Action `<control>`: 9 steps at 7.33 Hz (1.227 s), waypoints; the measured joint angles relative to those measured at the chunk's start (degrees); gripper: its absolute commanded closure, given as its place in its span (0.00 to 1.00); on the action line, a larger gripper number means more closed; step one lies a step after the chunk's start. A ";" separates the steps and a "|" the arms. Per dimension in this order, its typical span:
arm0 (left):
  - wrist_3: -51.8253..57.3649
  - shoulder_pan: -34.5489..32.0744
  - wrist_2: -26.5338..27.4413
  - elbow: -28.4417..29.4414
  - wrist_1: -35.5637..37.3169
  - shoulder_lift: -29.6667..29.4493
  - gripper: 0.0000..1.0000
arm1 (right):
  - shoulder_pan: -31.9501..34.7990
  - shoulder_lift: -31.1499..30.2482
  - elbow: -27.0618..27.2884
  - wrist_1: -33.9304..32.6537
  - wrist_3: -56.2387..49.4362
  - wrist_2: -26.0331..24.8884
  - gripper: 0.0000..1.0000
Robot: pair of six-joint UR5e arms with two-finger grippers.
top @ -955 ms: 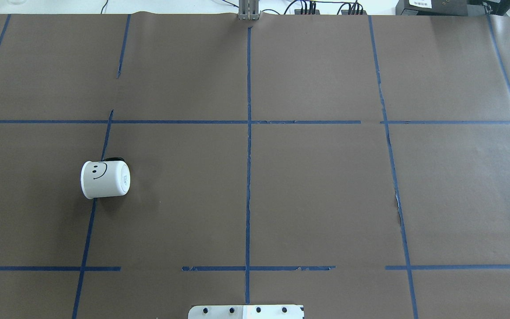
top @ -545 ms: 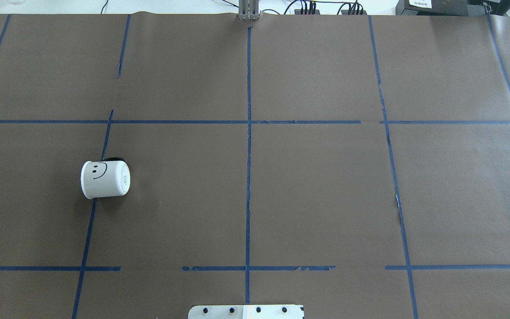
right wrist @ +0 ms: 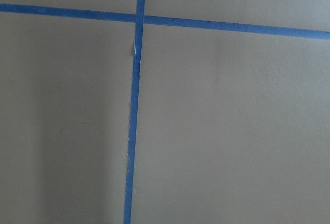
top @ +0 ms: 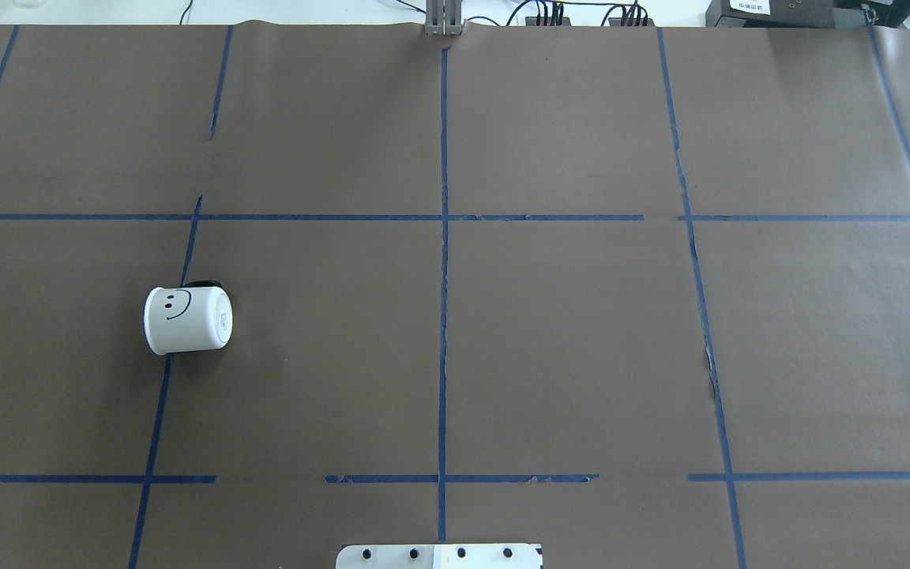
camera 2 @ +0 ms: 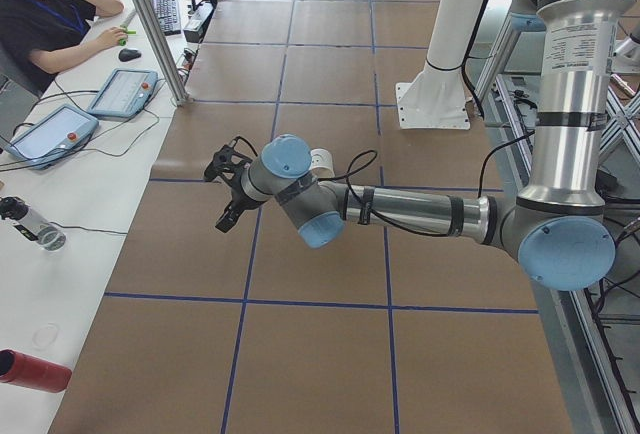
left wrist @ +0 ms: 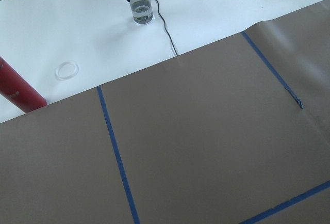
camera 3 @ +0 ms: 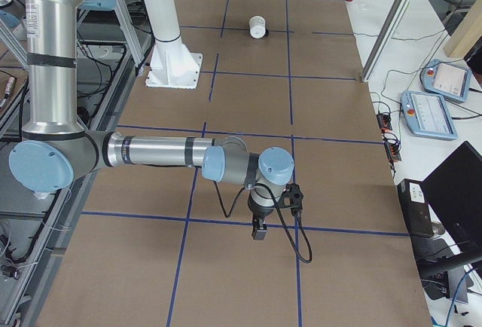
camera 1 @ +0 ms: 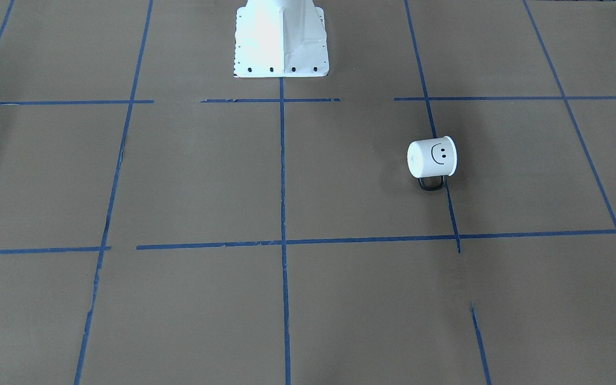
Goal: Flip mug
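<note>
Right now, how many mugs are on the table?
1. The mug lies on its side on the robot's left half of the table, across a blue tape line. None seems hidden.

I see the mug (top: 186, 320) lying on its side on the table (top: 581, 356), on the robot's left half, over a tape line (top: 153, 427). Its handle (camera 1: 432, 183) points away from the base (camera 1: 280, 43).

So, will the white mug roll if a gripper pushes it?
Likely a little: the mug lies on its round side. Its black handle sticks out sideways near the table, so it probably blocks rolling that way. The smooth wall may slip in a grip.
</note>
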 measured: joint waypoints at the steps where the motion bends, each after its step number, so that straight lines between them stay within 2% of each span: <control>1: -8.53 4.86 3.44 -0.07 -2.95 0.15 0.00 | 0.00 0.00 0.00 0.00 0.00 0.00 0.00; 3: -27.42 13.99 7.15 -0.08 -10.04 0.35 0.00 | 0.03 -0.01 0.00 0.00 0.00 0.00 0.00; 6: -52.07 23.34 7.75 1.34 -25.22 0.44 0.01 | 0.01 0.00 0.00 0.00 0.00 0.00 0.00; 9: -62.89 28.87 10.94 8.28 -44.15 0.44 0.14 | 0.00 0.03 0.00 0.00 0.00 0.00 0.00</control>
